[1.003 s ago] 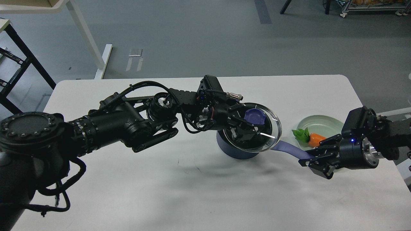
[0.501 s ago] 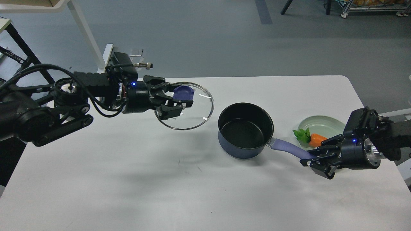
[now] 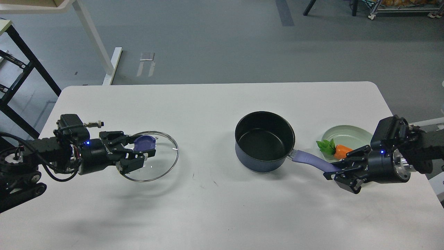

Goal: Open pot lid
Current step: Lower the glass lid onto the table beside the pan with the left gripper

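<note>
Lid [image 3: 151,160] is off and has travelled a long way; a second ago it sat tilted over the pot [image 3: 265,140], half a second ago it was mid-air above the desk's [image 3: 215,208] far-left half, now it's low over the desk's left side, well apart from the pot; left gripper [image 3: 140,154] is clamped on the lid's purple knob [image 3: 144,143], glass disc hanging tilted below it; can't tell if the rim touches the desk yet, the shadow under it suggests it's just above.

Pot stands open at desk centre-right, black interior looks empty; right gripper [image 3: 335,171] is closed around the end of the purple handle [image 3: 312,161], same spot as in both earlier frames, so it has been bracing the pot the whole time and the pot hasn't shifted.

My read: opening is effectively done; what's left is setting the lid down and letting go.

Around: pale green plate [image 3: 347,133] just behind the right gripper, toy carrot [image 3: 341,150] with green leaves [image 3: 326,146] on it, close to the handle; nothing under the lid's landing area; only risk I see is the glass lid dropping edge-first if released while tilted.
</note>
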